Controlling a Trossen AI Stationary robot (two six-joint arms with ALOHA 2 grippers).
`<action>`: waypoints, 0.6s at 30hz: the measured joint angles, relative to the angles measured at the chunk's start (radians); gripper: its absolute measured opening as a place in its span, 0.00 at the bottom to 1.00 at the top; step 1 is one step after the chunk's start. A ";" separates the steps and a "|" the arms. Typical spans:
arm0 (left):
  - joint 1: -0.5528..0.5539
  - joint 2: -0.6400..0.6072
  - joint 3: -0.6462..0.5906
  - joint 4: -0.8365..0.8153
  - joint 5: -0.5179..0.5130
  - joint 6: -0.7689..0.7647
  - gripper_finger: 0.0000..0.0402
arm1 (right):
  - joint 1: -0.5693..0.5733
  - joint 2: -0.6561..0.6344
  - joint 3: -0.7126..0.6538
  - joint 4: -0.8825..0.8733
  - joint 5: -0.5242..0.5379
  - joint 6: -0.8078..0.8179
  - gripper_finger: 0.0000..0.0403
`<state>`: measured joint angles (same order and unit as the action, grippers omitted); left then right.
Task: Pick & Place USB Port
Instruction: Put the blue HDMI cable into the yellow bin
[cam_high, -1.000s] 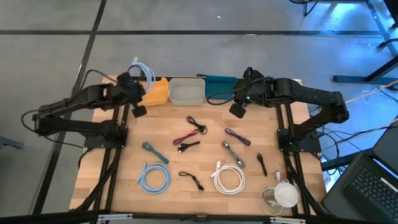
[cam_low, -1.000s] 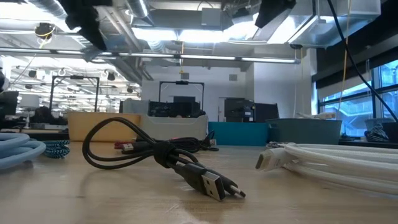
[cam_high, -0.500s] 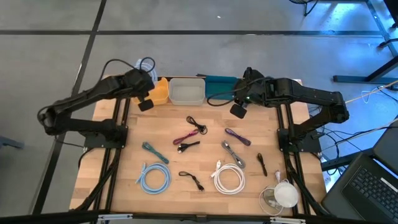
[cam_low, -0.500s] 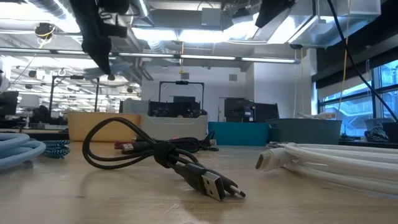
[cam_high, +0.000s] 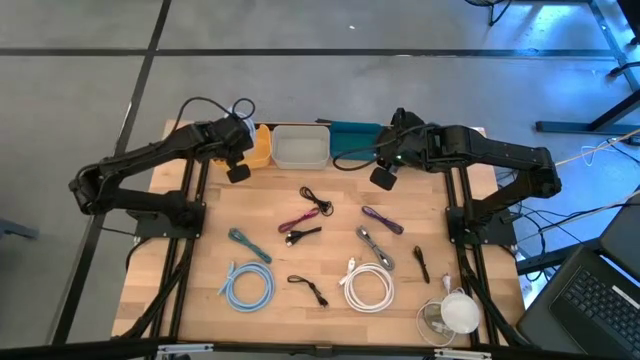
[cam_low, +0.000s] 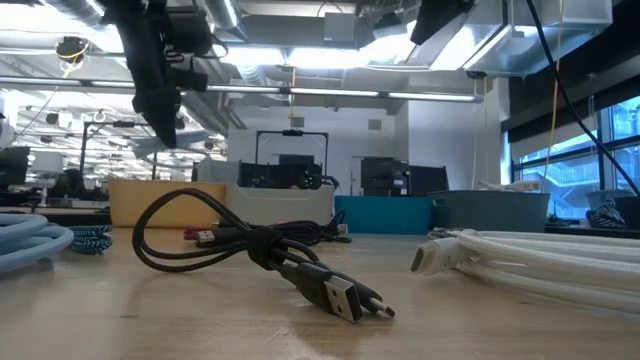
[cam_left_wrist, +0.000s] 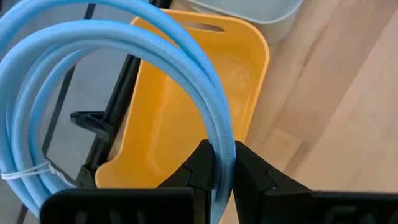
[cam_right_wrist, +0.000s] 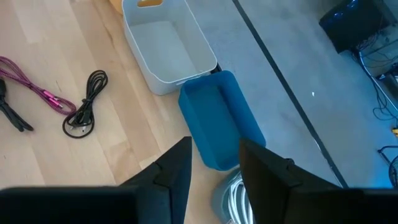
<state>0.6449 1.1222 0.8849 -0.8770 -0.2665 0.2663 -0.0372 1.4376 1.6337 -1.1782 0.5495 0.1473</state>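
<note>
A coiled light-blue USB cable (cam_left_wrist: 186, 68) is in my left gripper (cam_left_wrist: 221, 155), which is shut on it above the yellow bin (cam_left_wrist: 168, 130) at the table's far left. In the high view the gripper (cam_high: 238, 135) stands at the bin's left end, and the coil (cam_high: 240, 108) reaches past the table's far edge. A white tie (cam_left_wrist: 31, 171) binds the coil. My right gripper (cam_right_wrist: 214, 165) hangs open, with nothing between its fingers, high over the blue bin (cam_right_wrist: 217, 118) at the far edge. My left gripper pinches several strands of the coil (cam_left_wrist: 219, 134) between its two fingers, which lie across those strands. The fingers come slanting down from above. The coil reaches out beyond the fingertips, lifted clear over the yellow bin's far side.
A grey bin (cam_high: 299, 147) stands between the yellow bin and the blue bin (cam_high: 350, 135). On the table lie several cables: black (cam_high: 316, 200), magenta (cam_high: 300, 218), purple (cam_high: 382, 218), teal (cam_high: 248, 243), a white coil (cam_high: 367, 285) and a light-blue coil (cam_high: 247, 286).
My left gripper has swung toward the table's right, over the yellow bin, and has come down, tipping more steeply. It has kept the light-blue cable, which has travelled with it, clear of the table.
</note>
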 joint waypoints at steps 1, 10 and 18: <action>0.000 0.000 -0.014 0.016 0.000 0.001 0.07 | 0.000 0.000 0.000 0.000 0.000 0.001 0.34; 0.000 0.000 -0.135 0.162 0.020 0.000 0.07 | 0.000 0.000 0.000 0.005 0.000 0.001 0.34; -0.001 0.028 -0.219 0.294 -0.034 0.020 0.07 | 0.000 0.000 0.000 0.008 0.000 0.001 0.34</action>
<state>0.6443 1.1507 0.6658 -0.5834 -0.3002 0.2860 -0.0372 1.4376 1.6337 -1.1698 0.5495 0.1483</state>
